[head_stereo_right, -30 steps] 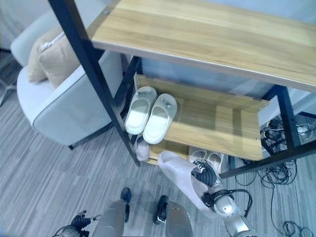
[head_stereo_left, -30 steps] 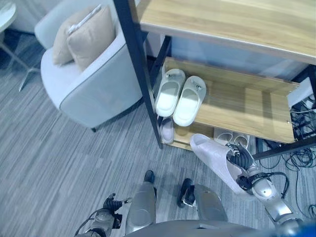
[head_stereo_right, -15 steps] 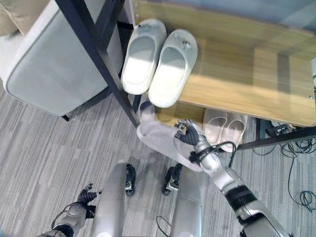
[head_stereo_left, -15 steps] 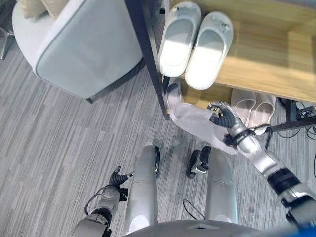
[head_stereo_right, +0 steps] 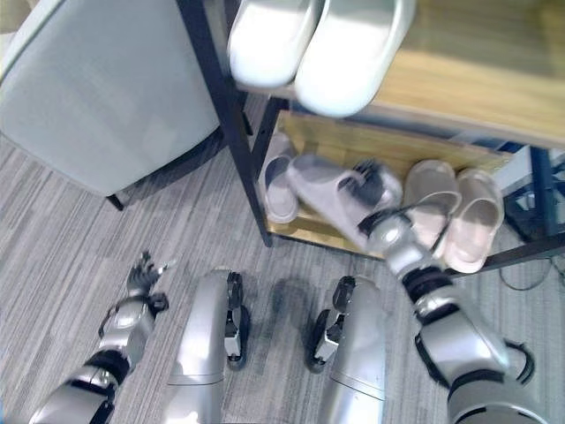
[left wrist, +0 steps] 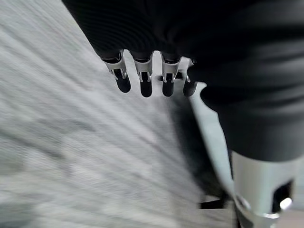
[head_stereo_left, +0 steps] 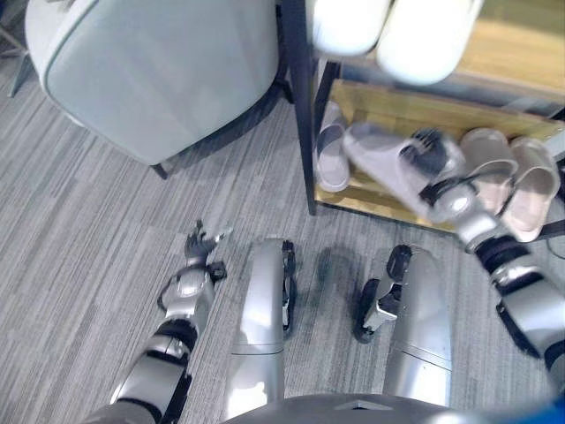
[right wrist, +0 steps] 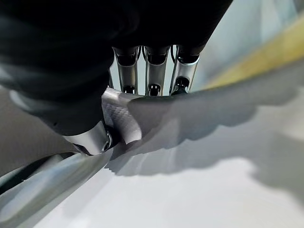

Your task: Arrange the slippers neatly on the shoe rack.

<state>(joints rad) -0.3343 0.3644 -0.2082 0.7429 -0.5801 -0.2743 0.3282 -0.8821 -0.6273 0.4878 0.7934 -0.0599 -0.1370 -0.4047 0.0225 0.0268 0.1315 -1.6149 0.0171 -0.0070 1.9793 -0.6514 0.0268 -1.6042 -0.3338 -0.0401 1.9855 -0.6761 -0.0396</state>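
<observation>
Right wrist view: right hand (right wrist: 142, 71) gripping slipper (right wrist: 156, 118).

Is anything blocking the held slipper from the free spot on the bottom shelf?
Nothing visible does. The right hand holds the pale grey slipper over the bottom wooden shelf, between the lone grey slipper by the black post and the beige slipper pair.

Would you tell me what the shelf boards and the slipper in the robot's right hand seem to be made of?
Shelf boards: likely wood or wood-look laminate, with light grain streaks and a satin sheen. Slipper gripped by the right robot hand: probably soft foam or rubber, pale grey, matte, one-piece.
</observation>
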